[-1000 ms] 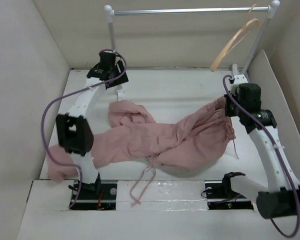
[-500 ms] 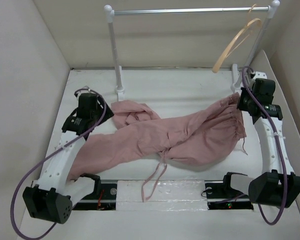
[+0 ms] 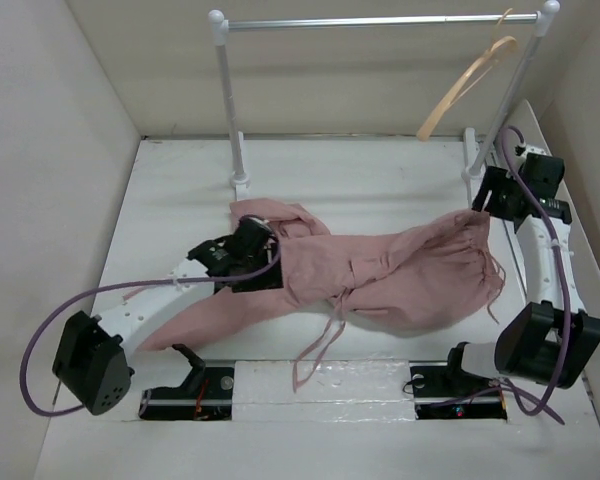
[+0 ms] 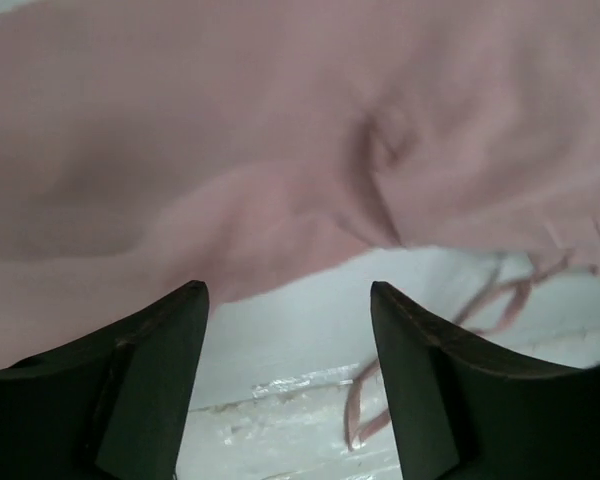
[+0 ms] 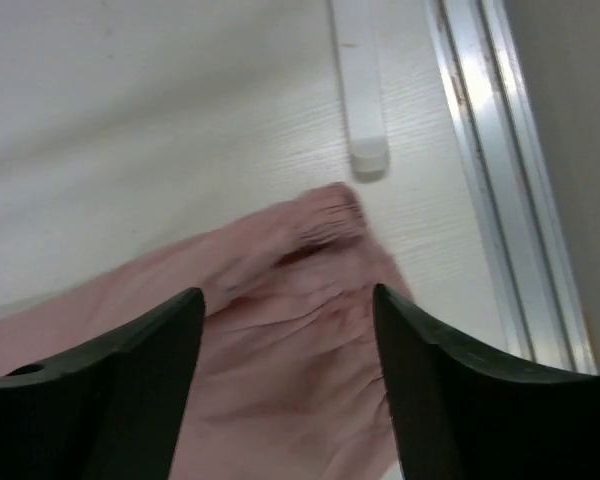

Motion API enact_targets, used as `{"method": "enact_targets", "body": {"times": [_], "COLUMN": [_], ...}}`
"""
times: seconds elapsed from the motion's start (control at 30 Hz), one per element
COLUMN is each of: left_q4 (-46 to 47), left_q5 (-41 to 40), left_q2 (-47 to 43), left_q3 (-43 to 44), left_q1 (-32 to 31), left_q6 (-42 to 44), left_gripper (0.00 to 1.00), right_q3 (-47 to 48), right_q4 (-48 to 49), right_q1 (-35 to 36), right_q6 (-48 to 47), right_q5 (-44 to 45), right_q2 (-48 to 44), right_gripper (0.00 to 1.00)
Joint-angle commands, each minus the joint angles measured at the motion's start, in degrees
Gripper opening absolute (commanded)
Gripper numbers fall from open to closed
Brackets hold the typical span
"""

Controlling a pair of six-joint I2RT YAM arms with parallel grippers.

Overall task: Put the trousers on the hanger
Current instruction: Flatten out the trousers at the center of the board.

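Trousers (image 3: 380, 275): dusty-pink and crumpled, lying across the middle of the bench (image 3: 360, 170), with the gathered waist toward the right edge and one leg running toward the front-left corner.
Hanger (image 3: 467, 85): tan wood, hooked on the right end of the clothes rail (image 3: 380, 21) at the back edge; tilted and clear of the garment.
Left hand (image 3: 265, 250): over the left part of the trousers, fingers spread, gripping nothing.
Right hand (image 3: 490, 195): near the right edge, above the waist, fingers spread, empty.
Overhead view alone: shows the rail, the hanger and the whole garment.
Left wrist view alone: blurred folds lie close below the hand (image 4: 290, 290); the drawstring (image 4: 360, 400) trails on bare bench.
Right wrist view alone: the waistband (image 5: 325, 215) ends near the white rail foot (image 5: 360, 80), not touching it.
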Motion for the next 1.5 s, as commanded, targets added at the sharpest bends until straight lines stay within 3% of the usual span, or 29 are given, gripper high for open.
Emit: {"method": "enact_targets", "body": {"times": [0.0, 0.07, 0.17, 0.23, 0.27, 0.3, 0.37, 0.43, 0.53, 0.57, 0.63, 0.7, 0.73, 0.8, 0.83, 0.9, 0.93, 1.07, 1.3, 1.47], "left_q4": [-0.95, -4.89, -5.71, -4.4, -3.34, -3.07, -5.07, -8.15, -11.07, -11.07, -9.06, -7.21, -5.46, -4.12, -4.56, -7.36, -9.2, -11.25, -8.43, -9.31], "left_q5": [-2.62, -5.43, -7.02, -7.11, -7.46, -8.25, -11.84, -14.48, -13.8, -13.53, -12.83, -16.76, -20.87, -25.37, -29.13, -31.27, -32.76, -33.74, -32.43, -32.34], "left_q2": [2.09, 5.6, 4.4, -3.12, -6.48, -9.99, -20.37, -28.0, -33.39, -33.76, -33.06, -31.05, -30.16, -24.66, -22.18, -13.34, -10.76, -3.62, -5.02, -5.37], "left_q3": [5.84, 6.28, 0.6, -3.45, -6.69, -7.86, -9.96, -11.11, -13.31, -14.36, -15.77, -14.21, -12.02, -0.44, 5.26, 23.01, 35.16, 55.18, 57.09, 54.02], "left_q1": [-10.07, -14.66, -14.06, -12.57, -10.65, -9.84, -7.39, -4.93, -0.61, -0.61, -0.61, -0.61, -0.61, -0.61, -0.61, -0.61, -0.61, -0.61, -0.61, -0.61], "left_q6": [1.69, -0.42, -8.66, -14.63, -21.45, -24.74, -33.68, -38.81, -44.71, -46.37, -48.85, -49.03, -44.15, -37.81, -29.68, -21.47, -15.43, -8.09, -6.93, -6.14], "left_gripper": [0.64, 0.66, 0.66, 0.66, 0.67, 0.67, 0.68, 0.68, 0.69, 0.68, 0.69, 0.7, 0.7, 0.69, 0.69, 0.69, 0.69, 0.69, 0.69, 0.69], "right_q3": [3.52, 4.24, -1.1, -6.28, -12.22, -14.81, -21.12, -23.44, -24.59, -24.67, -24.68, -23.1, -21.96, -18.45, -12.95, -7.21, -2.23, 4.22, 18.55, 19.88], "right_q4": [2.71, 0.07, -2.67, -2.15, -1.53, -1.96, -2.49, -3.72, -2.59, -1.28, 3.99, 10.84, 12.95, 16.3, 16.05, 15.7, 16.13, 23.33, 24.05, 26.68], "right_q1": [2.43, 10.03, 21.81, 26.68, 28.96, 33.16, 37.49, 43.1, 50.13, 51.91, 55.77, 62.27, 65.26, 75.45, 78.35, 84.41, 85.58, 88.48, 91.65, 92.18], "right_q6": [-0.17, -1.84, -5.79, -7.03, -7.2, -7.2, -6.68, -5.98, -4.57, -4.31, -4.22, -6.05, -6.93, -11.39, -13.6, -18.86, -19.85, -20.92, -21.62, -19.07], "right_q5": [-9.64, -9.58, -7.63, -9.46, -10.26, -10.7, -10.45, -8.09, -7.89, -8.33, -9.82, -12.97, -14.82, -13.79, -12.91, -12.21, -12.12, -12.12, -10.62, -5.62], "right_q2": [-2.7, -6.12, -15.05, -19.65, -24.1, -25.63, -28.09, -29.95, -30.22, -30.04, -27.25, -23.38, -18.31, -12.23, -5.15, 2.18, 5.7, 20.46, 38.68, 45.28], "right_gripper": [0.76, 0.89, 0.86, 0.59, 0.21, 0.07, 0.0, 0.02, 0.3, 0.48, 0.6, 0.62, 0.63, 0.66, 0.67, 0.68, 0.68, 0.7, 0.74, 0.76]}}
